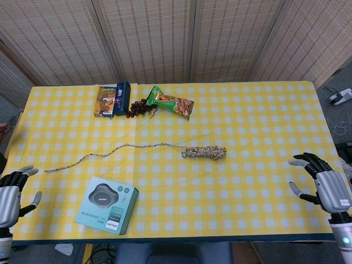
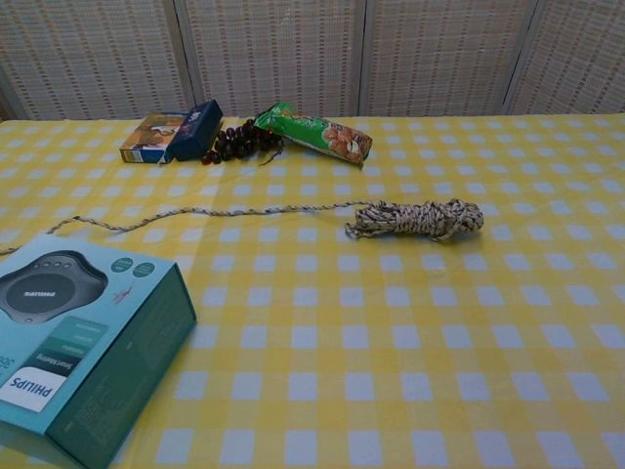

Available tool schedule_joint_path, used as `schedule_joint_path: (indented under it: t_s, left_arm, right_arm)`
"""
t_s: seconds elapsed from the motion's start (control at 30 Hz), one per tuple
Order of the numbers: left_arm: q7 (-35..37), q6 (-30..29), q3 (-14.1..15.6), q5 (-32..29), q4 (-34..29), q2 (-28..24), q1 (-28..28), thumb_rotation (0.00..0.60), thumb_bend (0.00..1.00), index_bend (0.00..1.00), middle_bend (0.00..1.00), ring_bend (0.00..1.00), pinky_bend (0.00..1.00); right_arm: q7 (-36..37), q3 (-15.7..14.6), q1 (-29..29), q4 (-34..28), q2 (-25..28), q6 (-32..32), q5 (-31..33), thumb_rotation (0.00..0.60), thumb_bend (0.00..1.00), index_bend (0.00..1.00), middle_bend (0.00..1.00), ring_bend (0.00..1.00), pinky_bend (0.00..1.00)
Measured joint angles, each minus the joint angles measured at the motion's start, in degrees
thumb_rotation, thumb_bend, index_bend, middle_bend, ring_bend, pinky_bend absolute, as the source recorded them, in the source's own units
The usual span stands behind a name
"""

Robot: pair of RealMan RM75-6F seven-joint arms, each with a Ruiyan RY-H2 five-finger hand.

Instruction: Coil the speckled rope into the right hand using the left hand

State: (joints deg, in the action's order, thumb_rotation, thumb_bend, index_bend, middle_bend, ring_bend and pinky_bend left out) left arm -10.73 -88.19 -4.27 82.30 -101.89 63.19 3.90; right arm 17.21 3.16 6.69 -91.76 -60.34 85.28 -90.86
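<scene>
Task not begun. I note the speckled rope (image 1: 204,152) lying mid-tabletop (image 1: 253,187), partly bundled, tail trailing left. My left robot hand (image 1: 12,195) and right robot hand (image 1: 324,184) hover at the edges, fingers spread, holding nothing.

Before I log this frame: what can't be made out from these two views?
- Both hands: absent from chest view; in head view the left hand is cut by the left edge and the right hand sits near the right edge.
- Teal box: cropped at chest view's bottom-left corner.
- Speckled rope: the windings inside the bundle can't be told apart.
</scene>
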Motion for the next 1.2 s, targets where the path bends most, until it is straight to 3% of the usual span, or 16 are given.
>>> schedule_joint_path:
  t_s: [0.27, 0.57, 0.93, 1.2]
  left_arm:
    - [0.0, 0.4, -0.2, 0.0, 0.3, 0.2, 0.3, 0.600, 0.36, 0.31, 0.23, 0.23, 0.20]
    - [0.3, 0.7, -0.4, 0.1, 0.7, 0.4, 0.7, 0.600, 0.36, 0.31, 0.23, 0.23, 0.20]
    - [0.6, 0.1, -0.4, 0.6, 0.6, 0.1, 0.4, 0.600, 0.36, 0.31, 0.23, 0.23, 0.20]
    - [0.8, 0.1, -0.2, 0.8, 0.7, 0.0, 0.3, 0.600, 0.36, 0.32, 0.23, 0.23, 0.20]
  right_arm:
    - [-1.2, 0.0, 0.3, -1.3, 0.7, -1.7, 1.4, 0.600, 0.26, 0.29, 0.24, 0.15, 0.22]
    - [-6.1, 1.5, 4.3, -5.5, 2.8, -8.6, 4.2, 0.600, 0.26, 0.24, 0.24, 0.15, 0.22]
    - [-14.8, 5.7, 17.1, -9.5, 2.4, -26.1, 10.2, 0.600, 0.26, 0.24, 0.24, 0.15, 0.22]
    - [-23.0, 8.3, 28.6, -3.7, -7.0, -37.5, 20.3, 0.600, 0.26, 0.24, 0.24, 0.15, 0.22]
